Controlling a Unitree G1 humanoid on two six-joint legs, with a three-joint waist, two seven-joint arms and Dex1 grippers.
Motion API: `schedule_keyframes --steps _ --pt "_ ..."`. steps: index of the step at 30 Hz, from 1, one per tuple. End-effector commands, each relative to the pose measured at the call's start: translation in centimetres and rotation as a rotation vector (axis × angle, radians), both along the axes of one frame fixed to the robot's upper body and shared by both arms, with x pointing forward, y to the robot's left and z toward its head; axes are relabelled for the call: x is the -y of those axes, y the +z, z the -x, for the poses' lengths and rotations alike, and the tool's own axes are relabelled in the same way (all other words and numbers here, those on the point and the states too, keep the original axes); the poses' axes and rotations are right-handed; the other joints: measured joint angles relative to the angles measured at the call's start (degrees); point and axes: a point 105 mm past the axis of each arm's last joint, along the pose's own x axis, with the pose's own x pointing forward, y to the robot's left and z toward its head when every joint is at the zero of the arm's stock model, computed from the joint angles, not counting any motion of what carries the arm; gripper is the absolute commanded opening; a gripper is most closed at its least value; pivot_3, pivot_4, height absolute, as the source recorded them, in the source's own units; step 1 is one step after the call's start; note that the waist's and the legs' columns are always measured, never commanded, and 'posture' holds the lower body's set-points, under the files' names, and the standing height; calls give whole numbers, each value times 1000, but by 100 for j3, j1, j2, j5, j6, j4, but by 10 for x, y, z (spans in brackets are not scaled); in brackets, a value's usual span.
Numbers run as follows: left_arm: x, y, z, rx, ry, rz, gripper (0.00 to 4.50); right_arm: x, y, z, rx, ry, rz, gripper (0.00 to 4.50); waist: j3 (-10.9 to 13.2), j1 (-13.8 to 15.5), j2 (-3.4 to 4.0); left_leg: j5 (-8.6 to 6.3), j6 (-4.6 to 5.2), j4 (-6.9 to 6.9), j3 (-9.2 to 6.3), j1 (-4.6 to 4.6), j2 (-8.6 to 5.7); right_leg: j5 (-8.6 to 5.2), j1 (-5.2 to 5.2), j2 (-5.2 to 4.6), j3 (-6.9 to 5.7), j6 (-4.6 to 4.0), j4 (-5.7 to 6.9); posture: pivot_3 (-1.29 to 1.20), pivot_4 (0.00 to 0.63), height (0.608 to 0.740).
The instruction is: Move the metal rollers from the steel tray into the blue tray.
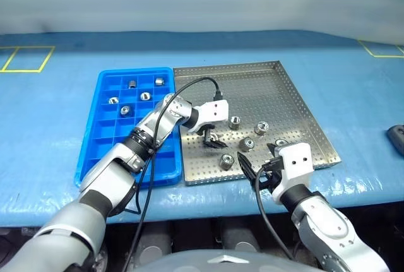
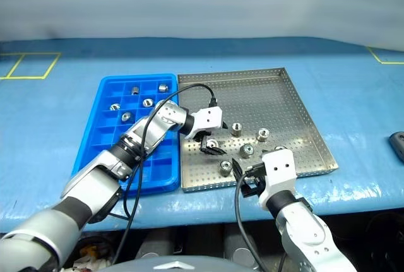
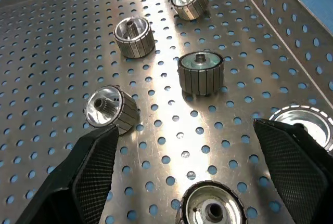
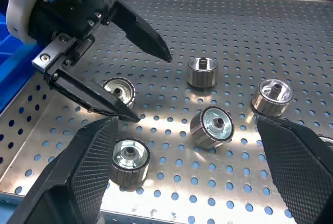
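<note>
Item: left gripper (image 1: 214, 141), jaws spread, which I've angled over a metal roller (image 1: 218, 137) mid-frame for pickup; right gripper (image 1: 252, 170) idle, jaws apart.

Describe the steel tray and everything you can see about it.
The steel tray is a large square of shiny silver metal with a low raised rim and a floor perforated all over with small round holes. It lies flat on the blue table cover, its left edge right beside the blue tray. Six metal rollers are visible on its floor, gathered in the near half; the far half is bare. The open left gripper hangs over one roller, and the open right gripper hovers at the near rim.
</note>
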Motion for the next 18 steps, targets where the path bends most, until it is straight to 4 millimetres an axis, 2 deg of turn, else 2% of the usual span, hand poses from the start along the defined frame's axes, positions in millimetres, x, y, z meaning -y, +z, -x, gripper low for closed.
schedule_keyframes --steps 1,4,7,13,18 --pt "0 2 -7 108 -68 -87 4500 -3 16 2 78 -7 -16 4459 0 -43 0 0 0 0 1 -1 3 0 0 0 1 0 0 -184 150 740" --pt "-5 -3 -8 114 -91 -137 4500 -4 16 2 79 -10 -18 4459 0 -73 -1 0 0 1 6 -1 9 1 -1 -2 8 2 0 -194 150 740" --pt "-9 -7 -8 120 -110 -171 3950 -5 16 2 79 -12 -19 4500 -1 -99 -1 -1 0 1 7 0 9 2 0 -3 9 3 -1 -192 150 740" --pt "-14 -5 -3 100 -148 -180 1898 -5 17 0 81 -4 -12 4500 -2 -111 -1 -1 0 5 8 4 11 2 1 -3 9 3 4 -177 150 740" --pt "-20 9 -1 97 -145 -137 1775 -9 18 -4 85 29 -10 4500 -2 -129 0 -1 1 1 12 5 13 2 -2 -1 14 3 6 -127 150 740"
